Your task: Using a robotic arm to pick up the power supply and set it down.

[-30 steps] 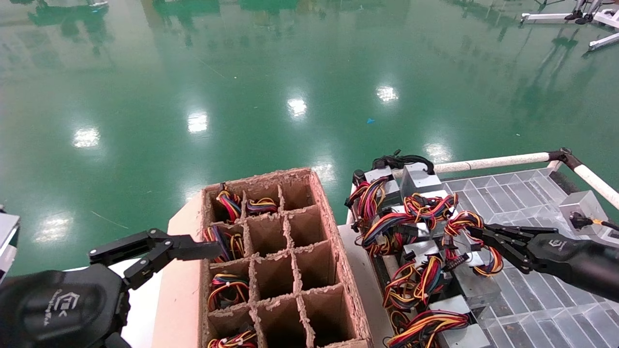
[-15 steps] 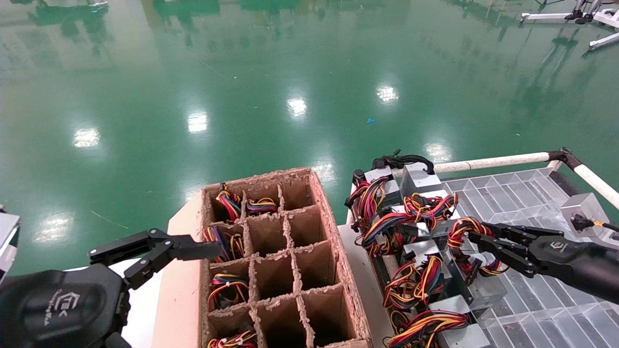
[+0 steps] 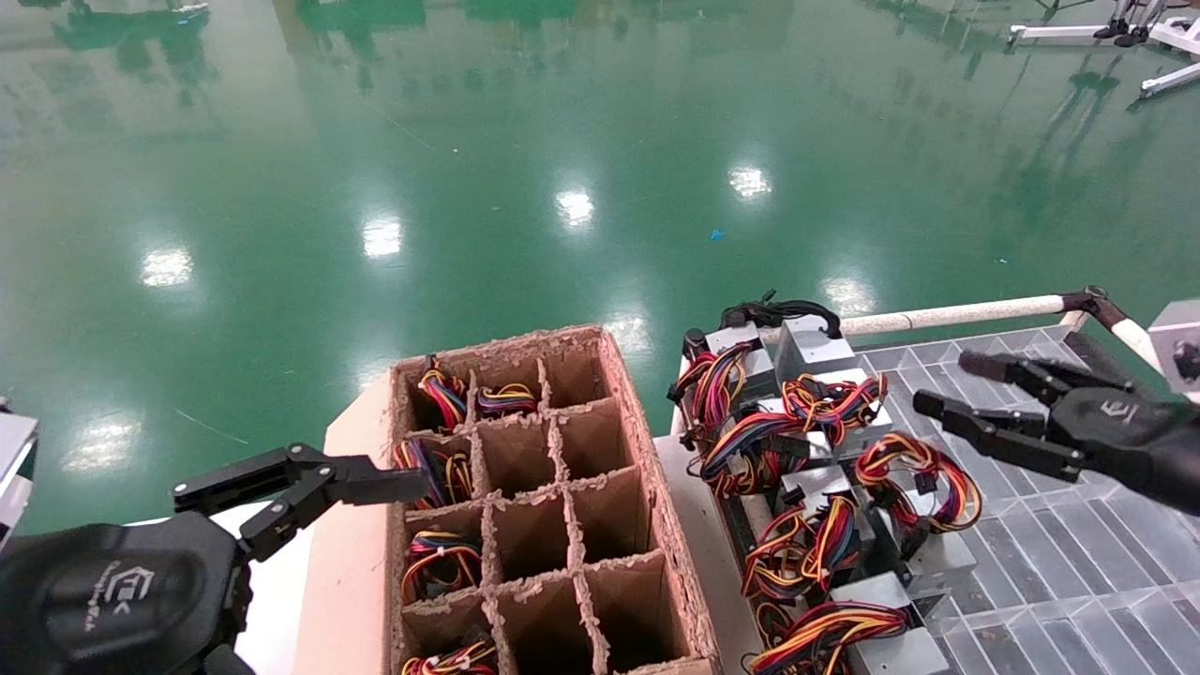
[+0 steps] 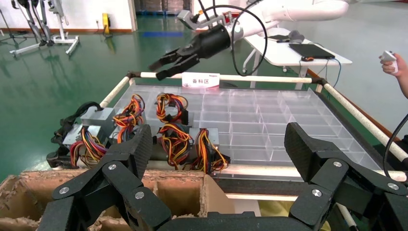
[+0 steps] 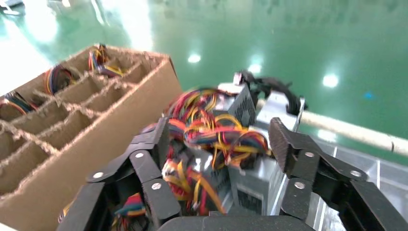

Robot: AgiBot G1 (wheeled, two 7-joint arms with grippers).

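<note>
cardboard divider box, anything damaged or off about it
Yes: the cardboard divider box has frayed, ragged top edges on its walls and dividers, as if torn. Several cells hold wire bundles; others are empty.

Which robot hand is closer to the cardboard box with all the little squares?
Left. The left gripper sits right beside the cardboard box, almost touching its side. The right gripper hovers farther away, over the tray of power supplies.

Support: clear gridded tray (image 3: 1059, 572), white-railed | Load: silver power supplies (image 3: 825, 487) with coloured wire looms, clustered at left side | Adjacent: cardboard divider box (image 3: 562, 506)
</note>
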